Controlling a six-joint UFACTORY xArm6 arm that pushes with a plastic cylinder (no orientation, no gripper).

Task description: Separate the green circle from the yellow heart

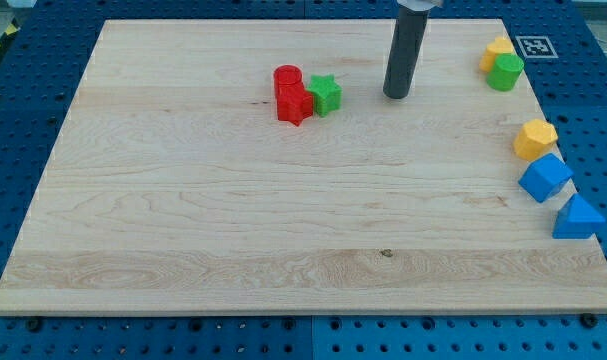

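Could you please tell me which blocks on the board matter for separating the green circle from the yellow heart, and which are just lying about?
For the job:
green circle
yellow heart, touching it
my tip, to their left

Lying about:
red cylinder
red star
green star
yellow hexagon
blue cube
blue triangle

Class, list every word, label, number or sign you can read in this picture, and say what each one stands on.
No readable words, letters or numbers anywhere in the view.
One sign only: a black-and-white square marker at the board's top right corner, beside the yellow heart and green circle; it is a pattern, not text.
The blocks and my tip carry no markings.
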